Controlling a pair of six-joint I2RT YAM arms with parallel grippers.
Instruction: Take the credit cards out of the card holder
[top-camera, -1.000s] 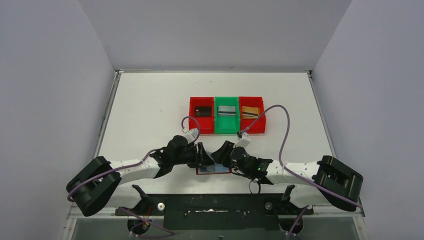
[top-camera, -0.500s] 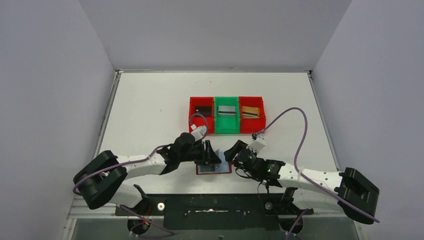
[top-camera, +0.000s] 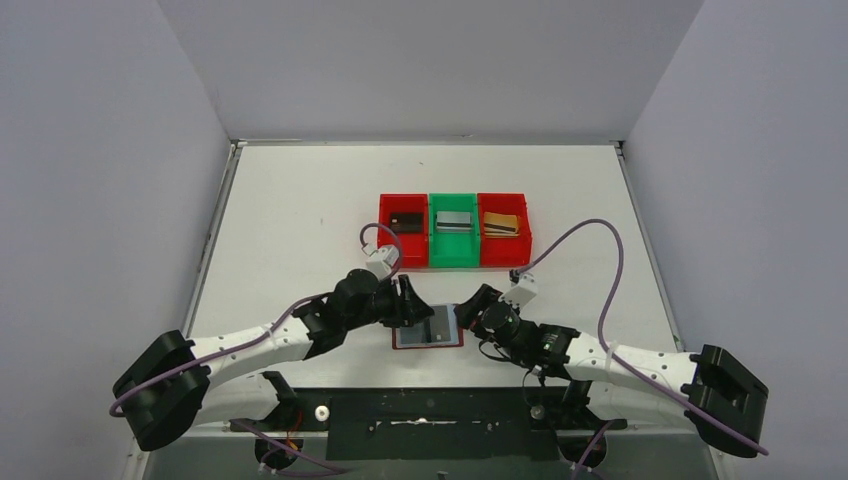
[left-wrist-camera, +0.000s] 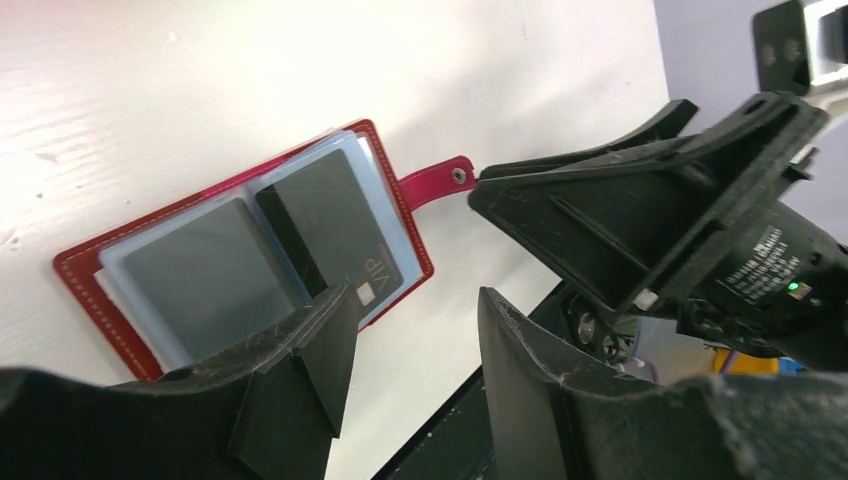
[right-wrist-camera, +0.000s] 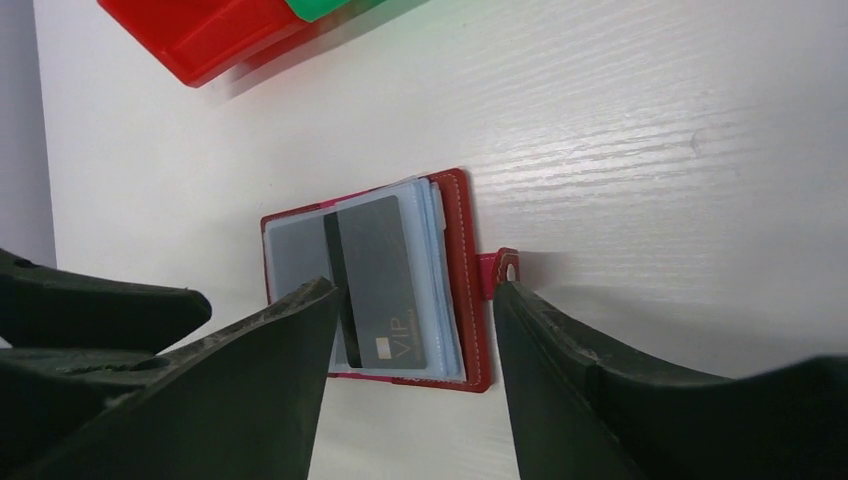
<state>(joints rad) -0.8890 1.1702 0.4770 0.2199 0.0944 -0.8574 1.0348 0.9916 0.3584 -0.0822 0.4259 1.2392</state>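
Open card holder (top-camera: 428, 330) lying flat on the table (top-camera: 300, 200) close to its near edge, between my two grippers; the clasp tab (left-wrist-camera: 440, 182) points toward my right side. My left gripper (left-wrist-camera: 410, 330) hangs low over the holder's far left part, its jaws partly apart and empty. My right gripper (right-wrist-camera: 415, 300) hovers above the clasp-side page, its jaws set a little wider and also empty. A dark card marked "VIP" (right-wrist-camera: 380, 270) sits inside the top clear sleeve on the clasp-side page. The other page shows a grey rectangle, and I cannot tell whether that is a card or a bare sleeve. At the rear stand a red bin (top-camera: 403, 228), a green bin (top-camera: 453, 240) and a second red bin (top-camera: 503, 235), each with a card already inside.

Step in hand, as I judge it: drawing out the VIP card. To do this well, I press one fingertip on the red border so the booklet cannot slide. I pinch only the card's edge, not the sleeve film. I pull flat along the sleeve, because lifting early would drag the whole holder up. Which side the sleeve opens on is not visible.
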